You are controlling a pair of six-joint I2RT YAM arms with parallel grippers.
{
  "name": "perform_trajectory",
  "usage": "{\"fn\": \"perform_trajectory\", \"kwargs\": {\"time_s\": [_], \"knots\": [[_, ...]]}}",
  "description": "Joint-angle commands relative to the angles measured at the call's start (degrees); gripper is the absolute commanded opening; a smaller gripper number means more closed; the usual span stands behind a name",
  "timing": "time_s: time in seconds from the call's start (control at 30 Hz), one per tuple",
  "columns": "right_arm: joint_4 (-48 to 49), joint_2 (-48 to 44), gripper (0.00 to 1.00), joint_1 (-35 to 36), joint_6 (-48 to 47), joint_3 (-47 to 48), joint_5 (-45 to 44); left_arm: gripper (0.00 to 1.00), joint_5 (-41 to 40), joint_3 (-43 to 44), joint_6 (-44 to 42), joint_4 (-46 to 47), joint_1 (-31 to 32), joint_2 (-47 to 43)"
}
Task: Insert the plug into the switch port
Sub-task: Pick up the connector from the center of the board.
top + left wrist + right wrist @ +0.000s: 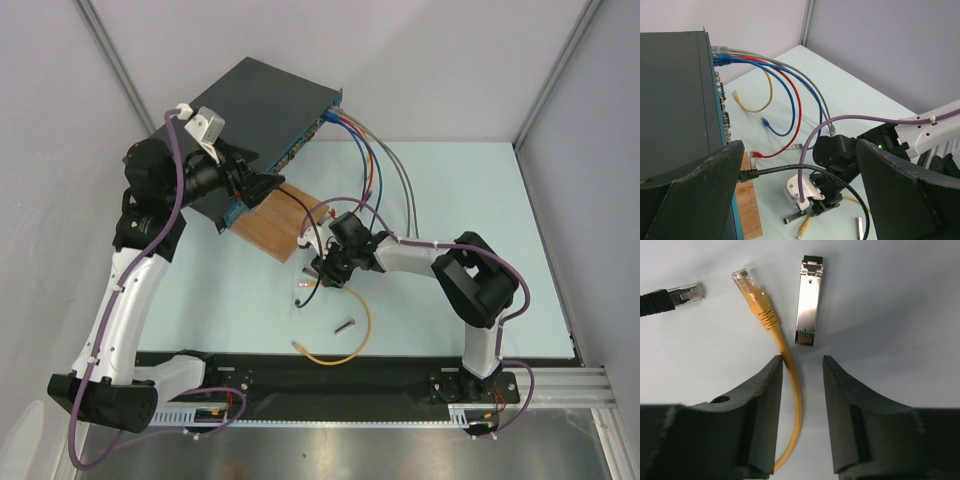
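Approach to the pick. We are viewing the right gripper (802, 360) poised over the table (450, 180), its jaws standing part-way apart and holding nothing. The yellow cable (798, 405) is running up through the gap, hugging one finger's inner edge. We are taking the yellow plug (751, 287) at that cable's end as the task's plug. It is lying flat on the table just ahead of the fingertips, to the scene's left of the gripper, its long axis slanting off the gripper's line with the clear tip pointing away. A silver module (808, 300) is lying just beside it, straight ahead of the gap, and a black plug (685, 294) is lying on its other side. The switch (265, 105) is sitting at the far left, well apart from the plug, with the left gripper (800, 145) hovering wide open by its blue face (720, 100). We are judging the right arm much the nearer.
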State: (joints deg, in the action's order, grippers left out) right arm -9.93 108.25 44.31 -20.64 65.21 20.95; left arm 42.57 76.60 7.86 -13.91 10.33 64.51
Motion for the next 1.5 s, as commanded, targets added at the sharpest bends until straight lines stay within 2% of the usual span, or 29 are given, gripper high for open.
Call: {"fn": "perform_trajectory", "kwargs": {"time_s": [0.0,0.2,0.37,0.4,0.43,0.6,0.67,0.9,1.1,1.23,1.33,1.47], "knots": [[2.02,1.53,0.39,1.21,-2.47,0.71,-0.82,1.0,-0.55,-0.39,-1.7,0.02,0.04,-1.49],[1.94,0.39,0.3,3.14,-8.88,-4.29,-1.96,1.0,-0.2,-0.48,-1.79,0.02,0.13,-1.32],[-0.43,-2.42,0.13,3.14,-11.0,-6.76,-1.61,1.0,-0.29,-0.31,-1.36,0.73,0.13,-0.88],[-0.79,-2.86,0.03,3.15,-10.56,-6.68,-1.79,1.0,-0.2,-0.31,-1.18,0.99,0.04,-0.62],[-0.96,-3.21,0.0,2.88,-10.21,-5.98,-2.05,1.0,-0.2,-0.13,-1.0,1.25,0.04,-0.61],[-6.58,-6.55,0.0,-1.76,-8.27,-2.11,1.01,1.0,0.5,1.01,-0.65,1.87,0.04,0.53],[-9.92,-7.87,0.0,-6.07,-7.66,0.44,3.03,1.0,1.03,1.36,-0.39,2.48,0.13,1.05],[-22.4,-15.51,0.0,-16.88,-9.24,7.03,15.43,0.99,3.31,3.03,-2.31,2.75,1.71,3.6],[-32.59,-21.84,0.0,-21.89,-9.77,13.78,24.31,0.93,6.56,8.74,-13.81,-3.74,7.07,7.9],[-38.21,-25.88,0.0,-22.69,-10.38,18.28,26.77,0.9,7.09,12.86,-30.74,-15.58,11.81,10.28],[-40.42,-27.03,0.0,-22.52,-9.68,21.0,28.09,0.89,5.34,14.1,-39.98,-21.4,15.24,11.68],[-40.43,-29.05,0.0,-21.29,-7.92,22.94,28.71,0.86,3.75,14.28,-47.13,-24.49,19.1,12.65]]}}
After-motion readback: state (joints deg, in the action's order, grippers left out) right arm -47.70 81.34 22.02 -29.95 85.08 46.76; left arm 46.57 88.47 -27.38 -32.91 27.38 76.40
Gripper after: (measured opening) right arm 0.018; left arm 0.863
